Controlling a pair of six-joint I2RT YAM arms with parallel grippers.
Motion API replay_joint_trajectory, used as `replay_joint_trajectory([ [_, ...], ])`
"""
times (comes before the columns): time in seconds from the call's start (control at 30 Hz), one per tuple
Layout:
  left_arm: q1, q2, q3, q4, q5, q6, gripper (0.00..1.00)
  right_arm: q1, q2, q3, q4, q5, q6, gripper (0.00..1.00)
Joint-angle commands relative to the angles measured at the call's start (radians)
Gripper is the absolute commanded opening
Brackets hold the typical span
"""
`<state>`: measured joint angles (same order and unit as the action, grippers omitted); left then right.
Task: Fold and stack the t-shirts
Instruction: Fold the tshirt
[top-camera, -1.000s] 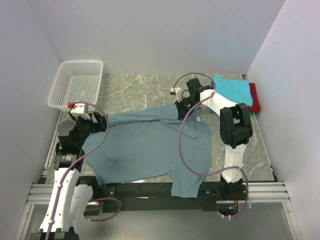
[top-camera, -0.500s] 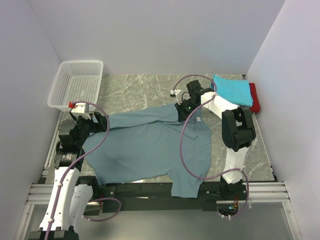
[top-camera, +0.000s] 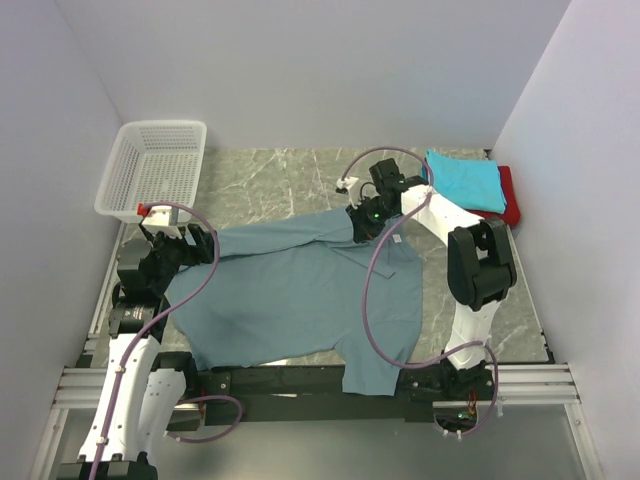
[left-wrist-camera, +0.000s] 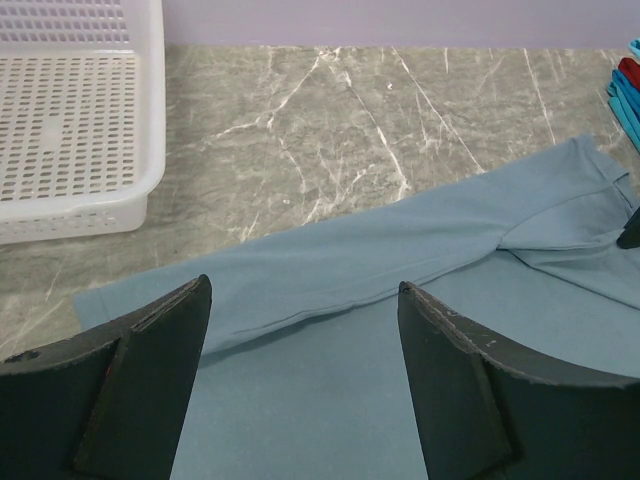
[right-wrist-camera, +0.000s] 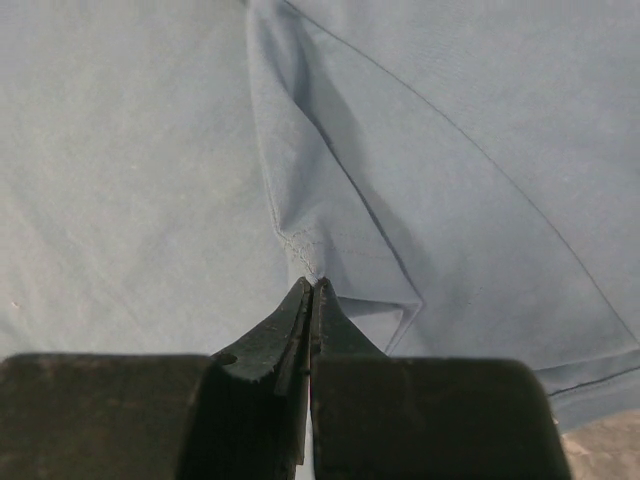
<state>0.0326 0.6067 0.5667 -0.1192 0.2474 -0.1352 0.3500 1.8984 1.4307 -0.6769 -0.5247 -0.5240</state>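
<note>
The large grey-blue t-shirt lies spread on the marble table, its upper edge folded into a long band. My right gripper is shut on a pinched seam of the shirt near its collar. My left gripper is open and empty, its fingers high above the shirt's left part. Folded turquoise and red shirts are stacked at the back right; a sliver of them shows in the left wrist view.
A white mesh basket stands at the back left, also in the left wrist view. Bare marble lies behind the shirt. White walls close in on three sides. One of the shirt's sleeves hangs over the front rail.
My right gripper has shifted slightly left and back with the pinched cloth. The left arm has not moved.
</note>
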Motion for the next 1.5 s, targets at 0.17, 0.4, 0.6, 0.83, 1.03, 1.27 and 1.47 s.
replay_joint_trajectory([
  [0.17, -0.003, -0.001, 0.021, 0.02, 0.021, 0.014, 0.81, 0.089, -0.073, -0.016, -0.01, 0.025, -0.007, 0.0],
  [0.4, -0.005, -0.002, 0.022, 0.02, 0.021, 0.016, 0.81, 0.207, -0.022, 0.004, -0.033, 0.075, 0.028, 0.04],
  [0.6, -0.005, -0.008, 0.021, 0.015, 0.013, 0.016, 0.81, 0.283, -0.01, 0.011, -0.064, 0.118, 0.035, 0.19],
  [0.83, -0.007, -0.005, 0.022, 0.02, 0.023, 0.013, 0.81, 0.345, -0.039, -0.032, -0.13, 0.117, -0.03, 0.28],
  [1.03, -0.007, 0.002, 0.022, 0.023, -0.036, -0.056, 0.82, 0.316, -0.119, -0.015, -0.099, 0.031, 0.013, 0.3],
  [1.27, 0.03, 0.166, 0.061, -0.072, -0.244, -0.401, 0.6, 0.094, -0.237, -0.076, 0.036, -0.078, 0.114, 0.29],
  [1.47, 0.134, 0.355, 0.039, -0.116, -0.301, -0.715, 0.59, 0.032, -0.279, -0.145, 0.063, -0.119, 0.116, 0.29],
])
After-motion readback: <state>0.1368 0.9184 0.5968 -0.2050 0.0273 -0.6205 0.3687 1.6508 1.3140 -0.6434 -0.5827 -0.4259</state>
